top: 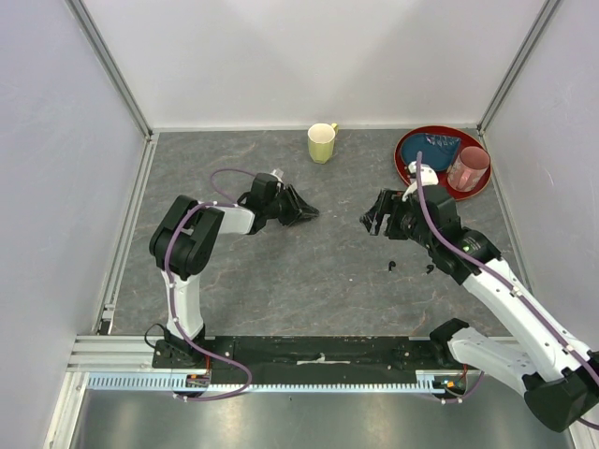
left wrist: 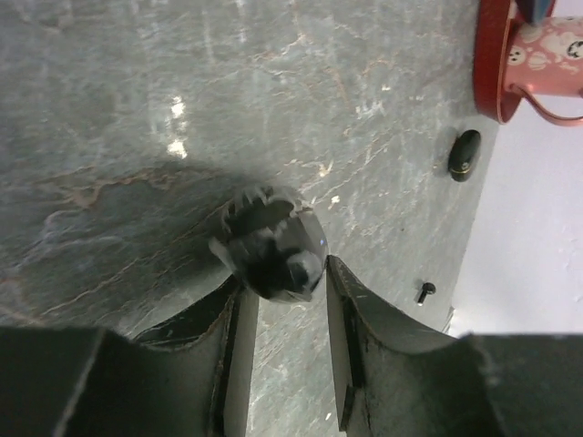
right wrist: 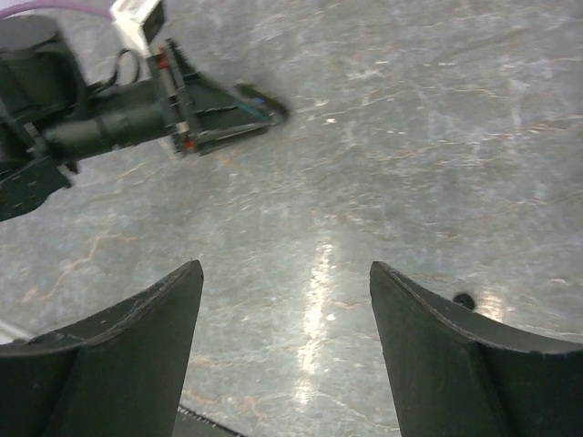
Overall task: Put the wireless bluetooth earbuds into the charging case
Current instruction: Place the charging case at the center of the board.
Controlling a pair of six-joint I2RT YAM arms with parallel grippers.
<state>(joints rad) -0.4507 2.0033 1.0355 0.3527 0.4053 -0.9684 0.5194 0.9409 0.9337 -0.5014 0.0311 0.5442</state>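
Surface notes: the table (top: 281, 281) is grey and matt, veined like slate, with a few glare spots. The left claw (left wrist: 287, 273) has its dark tapered fingers close together, pinching the case (left wrist: 273, 244) by its lower edge. I read the case as a round, glossy black lump. It is blurred and its rim looks ragged, so I cannot tell whether the lid is up.

The right claw (right wrist: 284, 266) is spread wide, with nothing between its broad black fingers.

The earbuds (top: 391, 267) lie on the table at 5 o'clock of the right claw, well apart from the case. The other earbud (top: 430, 269) sits at 3 o'clock of the first, just beside the right arm. From above both are too small for me to make out any shape.

A pale yellow mug (top: 322, 142) stands at 12 o'clock. A round red tray (top: 401, 166) at 2 o'clock carries a pink cup (top: 468, 168), and the right arm's cable crosses the tray's near rim.
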